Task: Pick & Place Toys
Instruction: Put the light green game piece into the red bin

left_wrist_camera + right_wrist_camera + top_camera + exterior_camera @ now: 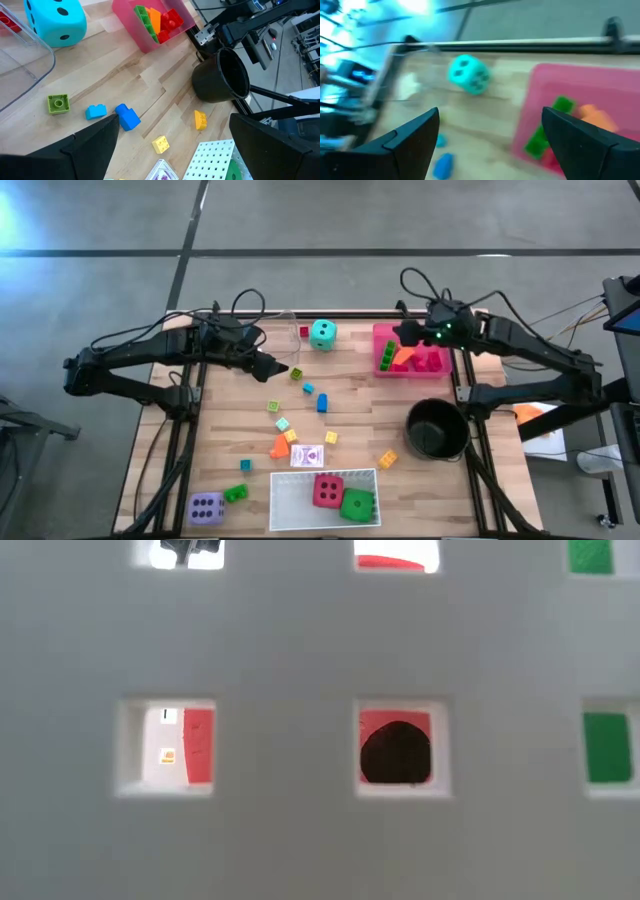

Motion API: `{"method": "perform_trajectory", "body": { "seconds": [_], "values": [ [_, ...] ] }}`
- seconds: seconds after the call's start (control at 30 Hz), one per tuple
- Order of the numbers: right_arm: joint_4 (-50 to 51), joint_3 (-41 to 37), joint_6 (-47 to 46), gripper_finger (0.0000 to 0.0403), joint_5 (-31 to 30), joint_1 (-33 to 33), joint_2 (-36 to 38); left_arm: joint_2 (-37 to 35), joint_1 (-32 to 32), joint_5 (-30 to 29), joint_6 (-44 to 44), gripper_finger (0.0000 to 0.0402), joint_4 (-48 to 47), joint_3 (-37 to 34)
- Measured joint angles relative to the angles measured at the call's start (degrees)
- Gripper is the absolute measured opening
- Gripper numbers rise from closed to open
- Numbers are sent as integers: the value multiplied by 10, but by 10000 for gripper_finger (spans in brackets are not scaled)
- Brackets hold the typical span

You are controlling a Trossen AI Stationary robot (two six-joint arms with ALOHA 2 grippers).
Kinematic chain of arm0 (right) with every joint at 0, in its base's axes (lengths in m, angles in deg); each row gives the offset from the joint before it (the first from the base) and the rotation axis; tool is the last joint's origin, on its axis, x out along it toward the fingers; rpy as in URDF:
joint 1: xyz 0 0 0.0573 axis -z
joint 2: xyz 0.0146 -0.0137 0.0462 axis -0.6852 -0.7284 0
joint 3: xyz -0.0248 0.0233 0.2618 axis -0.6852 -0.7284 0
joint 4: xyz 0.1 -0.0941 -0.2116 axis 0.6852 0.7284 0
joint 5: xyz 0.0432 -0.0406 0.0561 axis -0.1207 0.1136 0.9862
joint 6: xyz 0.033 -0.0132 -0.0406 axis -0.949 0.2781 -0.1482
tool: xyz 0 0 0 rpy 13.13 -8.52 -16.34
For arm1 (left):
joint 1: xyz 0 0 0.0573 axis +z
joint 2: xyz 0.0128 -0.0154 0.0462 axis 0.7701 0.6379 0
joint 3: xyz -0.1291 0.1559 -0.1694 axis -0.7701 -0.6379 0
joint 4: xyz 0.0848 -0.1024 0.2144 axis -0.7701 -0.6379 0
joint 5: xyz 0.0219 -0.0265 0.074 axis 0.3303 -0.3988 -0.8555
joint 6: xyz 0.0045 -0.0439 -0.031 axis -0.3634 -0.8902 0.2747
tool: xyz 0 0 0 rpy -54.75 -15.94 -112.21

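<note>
Wooden table [350,405] strewn with toys; my left gripper [285,370] hangs open over the small blocks; my right gripper [405,333] open above the pink tray [380,330]; blue block [128,117] nearest, probably light, hard, slick; pinch its flat sides.

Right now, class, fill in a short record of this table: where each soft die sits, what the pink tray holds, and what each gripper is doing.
teal die: on the table's far side, beside the pink tray
red die and green die: inside the white tray
purple die: near left corner, on bare wood
pink tray contents: green, orange and red blocks
left gripper: open, empty, over the table near small loose blocks
right gripper: open, empty, above the pink tray
</note>
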Motion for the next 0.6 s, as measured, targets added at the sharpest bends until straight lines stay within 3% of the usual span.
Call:
{"method": "perform_trajectory", "body": {
  "seconds": [0.17,0.3,0.37,0.6],
  "values": [
    [5,16,19,343,5,-11,-2,0,0,0,0,379,0,0],
    [-13,27,-87,343,6,-12,-14,0,0,0,0,379,0,0],
    [-44,28,-96,343,7,-12,-20,0,0,0,0,379,0,0],
    [-321,28,156,343,32,-60,-48,0,0,0,0,379,0,0]
  ]
}}
